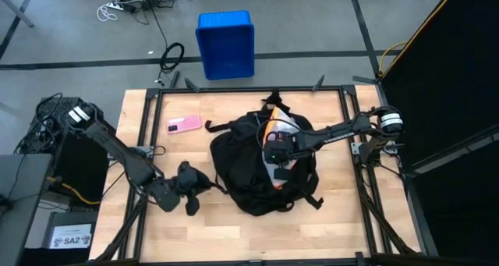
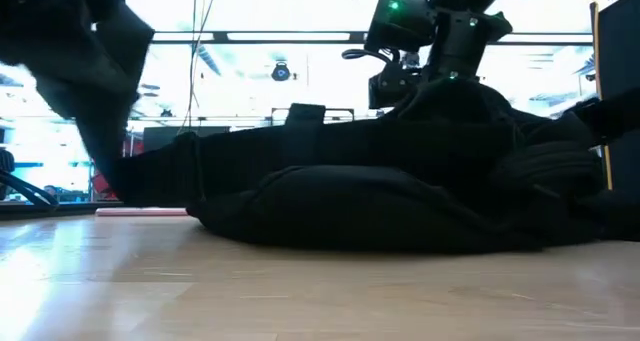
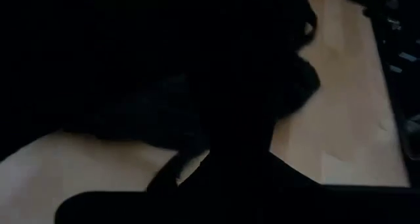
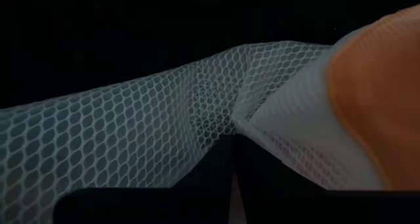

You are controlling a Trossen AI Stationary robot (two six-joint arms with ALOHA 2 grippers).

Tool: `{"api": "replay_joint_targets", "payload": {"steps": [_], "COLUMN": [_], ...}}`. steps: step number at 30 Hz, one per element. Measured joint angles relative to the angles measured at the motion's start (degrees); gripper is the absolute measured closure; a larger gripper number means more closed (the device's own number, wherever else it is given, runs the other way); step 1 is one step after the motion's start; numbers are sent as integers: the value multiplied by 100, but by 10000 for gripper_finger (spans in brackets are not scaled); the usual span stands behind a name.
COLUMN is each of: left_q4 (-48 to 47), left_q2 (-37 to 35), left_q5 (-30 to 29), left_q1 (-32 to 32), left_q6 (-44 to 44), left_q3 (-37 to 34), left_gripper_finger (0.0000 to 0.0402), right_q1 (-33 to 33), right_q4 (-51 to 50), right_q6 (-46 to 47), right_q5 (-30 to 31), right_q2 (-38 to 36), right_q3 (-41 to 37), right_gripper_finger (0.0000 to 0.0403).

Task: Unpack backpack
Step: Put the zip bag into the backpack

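The black backpack (image 1: 261, 168) is seen mid-table, its white mesh lining (image 4: 164, 138) pinched by the closed right gripper (image 1: 278, 175), while the closed left gripper (image 1: 189, 189) is clamped on a strap (image 1: 209, 185).

Backpack (image 1: 242, 172): large, black, soft fabric; laid flat on the wooden table, roughly centred, slightly toward the right side. Top opening is seen spread apart in the high view, with white mesh lining and an orange item exposed inside. Straps are trailed out loosely at the far edge and at the near right corner. In the low view it is seen as a low, slumped dark mound (image 2: 400, 206).
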Motion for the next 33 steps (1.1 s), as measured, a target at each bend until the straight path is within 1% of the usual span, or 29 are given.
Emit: {"api": "replay_joint_targets", "payload": {"steps": [3,6,12,16,18,20,23,26,29,33], "left_q4": [34,42,-97,-70,70,314,903,1375,1417,1135], "left_q2": [-241,-475,-964,-1157,-1094,-891,-492,44,732,1737], "left_q5": [-201,-215,-211,-611,-581,-284,375,1126,1769,2405], "left_q1": [98,201,376,575,817,1176,1694,2196,2611,3029], "left_q6": [522,1095,1996,2380,2498,2618,2876,3084,3163,3186], "left_q3": [38,107,312,457,463,463,463,566,901,1567], "left_gripper_finger": [400,383,311,262,242,226,210,203,202,202], "right_q1": [19,32,34,34,34,34,36,39,40,7], "right_q4": [2,33,81,93,110,153,255,308,310,342], "right_q6": [97,130,91,83,78,44,22,-6,-14,-22], "right_q5": [-46,-60,-86,-109,-116,-138,-172,-197,-195,-203], "right_q2": [-2,-2,4,4,7,7,13,17,17,17], "right_q3": [-55,-67,-76,-78,-78,-85,-91,-89,-89,-91], "right_gripper_finger": [402,402,402,402,402,403,403,403,403,403]}}
